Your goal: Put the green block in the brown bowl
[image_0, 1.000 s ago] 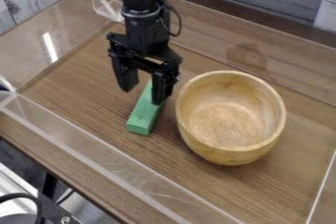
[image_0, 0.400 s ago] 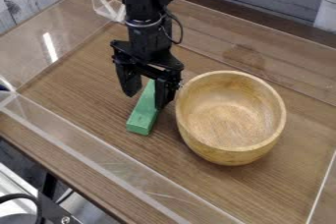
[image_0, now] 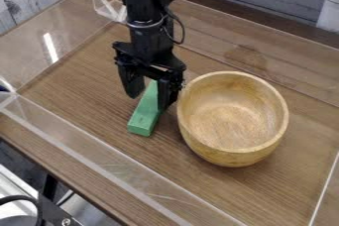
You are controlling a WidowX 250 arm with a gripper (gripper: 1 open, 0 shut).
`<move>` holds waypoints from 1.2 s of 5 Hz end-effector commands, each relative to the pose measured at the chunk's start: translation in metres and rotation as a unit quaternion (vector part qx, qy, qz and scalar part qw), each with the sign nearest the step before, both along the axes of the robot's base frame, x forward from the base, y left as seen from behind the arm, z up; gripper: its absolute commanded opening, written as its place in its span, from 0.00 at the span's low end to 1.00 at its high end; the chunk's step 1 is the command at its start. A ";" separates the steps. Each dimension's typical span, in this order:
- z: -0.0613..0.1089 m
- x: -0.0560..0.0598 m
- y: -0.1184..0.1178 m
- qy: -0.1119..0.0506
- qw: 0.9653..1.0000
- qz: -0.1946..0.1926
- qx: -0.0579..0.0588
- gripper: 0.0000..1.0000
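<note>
**Inspector A:** We record the gripper [image_0: 149,89] pointing straight down over the wooden table [image_0: 252,47], its two dark fingers [image_0: 133,79] spread wide. One finger stands on either side of the far end of the green block [image_0: 145,114].

**Inspector B:** Do we note any grip on the block?

**Inspector A:** We do not. The jaws stand apart with the block's upper end between them. We cannot tell from this angle whether either finger touches its faces. The block lies flat on the table, long axis running from the gripper toward the near-left.

**Inspector B:** And its position relative to the brown bowl [image_0: 233,117]?

**Inspector A:** We find the block just beside the bowl, to its left in the camera view, outside the rim. The bowl sits upright on the table, its interior showing only wood grain. In the camera view, the right-hand finger is near the bowl's left rim; we see a narrow gap there.

**Inspector B:** Surroundings?

**Inspector A:** We observe a clear plastic wall [image_0: 79,166] bordering the table along the near and left sides. The black arm [image_0: 143,7] rises from the gripper toward the top of the view.
</note>
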State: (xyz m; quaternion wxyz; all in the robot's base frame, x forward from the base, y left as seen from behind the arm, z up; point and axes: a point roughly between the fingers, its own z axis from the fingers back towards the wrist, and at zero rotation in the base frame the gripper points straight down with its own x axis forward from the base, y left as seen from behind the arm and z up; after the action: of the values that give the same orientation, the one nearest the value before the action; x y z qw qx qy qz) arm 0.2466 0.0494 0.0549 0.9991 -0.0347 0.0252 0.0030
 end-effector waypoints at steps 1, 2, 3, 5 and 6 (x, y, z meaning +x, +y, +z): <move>0.015 0.009 0.006 -0.033 0.999 0.008 0.003 1.00; 0.018 0.011 0.009 -0.039 0.999 0.012 0.001 1.00; 0.019 0.012 0.011 -0.043 0.999 0.015 0.001 1.00; 0.018 0.013 0.011 -0.046 0.999 0.020 0.000 1.00; 0.017 0.014 0.011 -0.046 0.999 0.022 -0.001 1.00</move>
State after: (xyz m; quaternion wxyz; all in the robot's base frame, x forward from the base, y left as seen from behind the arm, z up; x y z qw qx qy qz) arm 0.2489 0.0551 0.0560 0.9987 -0.0442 0.0139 0.0200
